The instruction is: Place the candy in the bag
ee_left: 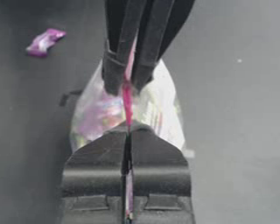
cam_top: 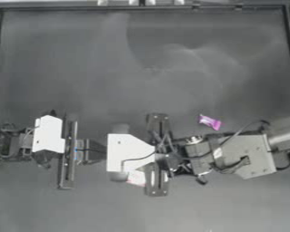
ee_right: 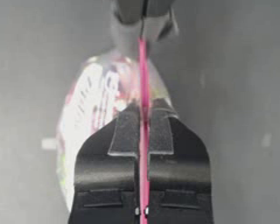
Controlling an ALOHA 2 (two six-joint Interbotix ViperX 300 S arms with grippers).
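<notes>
Both grippers are meeting at mid-worktop. The left gripper (ee_left: 128, 131) and the right gripper (ee_right: 142, 114) are each clamping their fingers fully closed on the seal strip of the bag (ee_left: 98, 114), holding it between them. The candy (cam_top: 209, 121) is lying on the worktop (cam_top: 141, 59) nearby, not yet picked up. Opening the bag and inserting the candy are still outstanding.

Top view dim and grainy, flat grey table (cam_top: 141, 59) with a paler hazy patch toward upper right; light seems overhead. White arm housings blow out, detail lost. Soft dark shadows fall under the arms near picture bottom. Wrist views brighter, soft overall. Bag (ee_left: 101, 113) plastic shows white glare streaks, contents smeared. Left gripper (ee_left: 128, 131) reasonably crisp; right gripper (ee_right: 143, 118) sharp, far end blurred. Candy (ee_left: 44, 41) slightly fuzzy.
</notes>
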